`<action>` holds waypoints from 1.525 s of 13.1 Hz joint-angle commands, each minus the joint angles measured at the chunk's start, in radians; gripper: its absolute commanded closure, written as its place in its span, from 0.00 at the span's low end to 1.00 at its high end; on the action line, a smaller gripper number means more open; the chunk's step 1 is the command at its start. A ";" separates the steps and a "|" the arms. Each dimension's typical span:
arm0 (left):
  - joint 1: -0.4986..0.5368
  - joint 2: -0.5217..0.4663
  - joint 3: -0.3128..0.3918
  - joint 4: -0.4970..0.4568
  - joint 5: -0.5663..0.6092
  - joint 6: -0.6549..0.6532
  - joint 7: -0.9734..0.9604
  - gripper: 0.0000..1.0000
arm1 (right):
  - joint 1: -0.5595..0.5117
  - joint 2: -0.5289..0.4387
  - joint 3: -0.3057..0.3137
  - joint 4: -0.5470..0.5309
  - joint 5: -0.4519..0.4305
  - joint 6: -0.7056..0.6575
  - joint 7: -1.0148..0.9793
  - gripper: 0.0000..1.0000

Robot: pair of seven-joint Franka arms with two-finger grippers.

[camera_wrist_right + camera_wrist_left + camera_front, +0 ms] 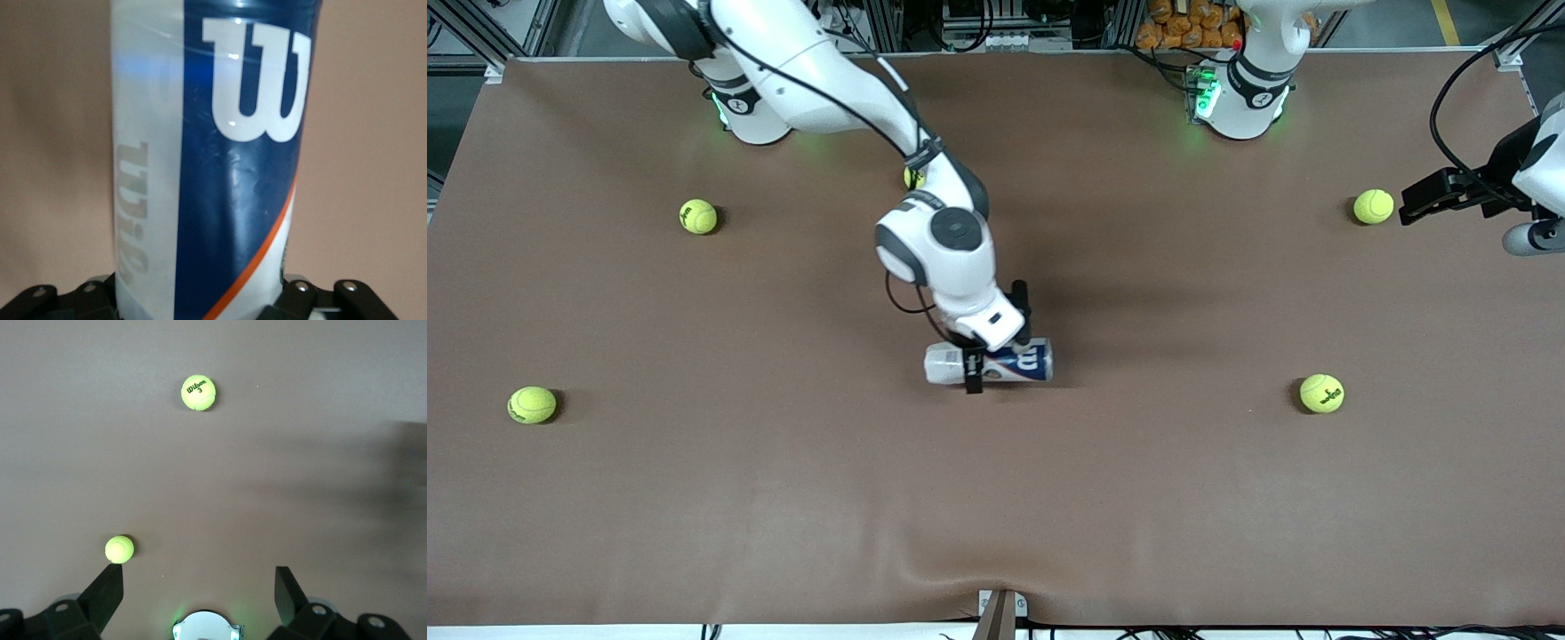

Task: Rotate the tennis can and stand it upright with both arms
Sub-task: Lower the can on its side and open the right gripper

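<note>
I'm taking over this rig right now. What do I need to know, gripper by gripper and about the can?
Right gripper: shut on the tennis can, which is held on its side a little above mid-table.
Left gripper: open, empty, waiting over the left arm's end of the table near a tennis ball.
Done: can grasped.
Left: rotate it, stand it upright using both arms.

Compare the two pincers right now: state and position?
The right pincer is shut on the tennis can, which is held on its side a little above mid-table; the left pincer is open and holds nothing. The right pincer is low over the table; the left pincer waits at its own arm's end of the table beside a tennis ball. Both are black, two-fingered.
</note>
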 commanded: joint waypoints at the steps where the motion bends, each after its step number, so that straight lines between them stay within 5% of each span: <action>1: 0.000 0.001 -0.004 0.000 -0.001 -0.009 0.015 0.00 | 0.032 0.102 -0.015 0.102 -0.088 -0.008 0.095 0.33; 3: 0.000 0.001 -0.004 0.000 -0.001 -0.008 0.015 0.00 | 0.034 0.137 -0.017 0.130 -0.119 -0.003 0.100 0.28; 6: 0.002 0.008 -0.004 0.000 -0.025 -0.006 0.015 0.00 | 0.042 0.145 -0.017 0.127 -0.157 -0.003 0.161 0.00; 11: -0.001 0.021 -0.004 0.001 -0.032 -0.002 0.015 0.00 | 0.052 0.122 -0.015 0.127 -0.179 -0.014 0.229 0.00; 17: -0.033 0.155 -0.004 0.003 -0.208 0.113 -0.003 0.00 | 0.057 -0.002 0.043 0.127 -0.168 -0.205 0.232 0.00; 20: -0.037 0.244 -0.004 0.003 -0.330 0.173 -0.006 0.00 | 0.054 -0.085 0.041 0.122 -0.049 -0.295 0.249 0.00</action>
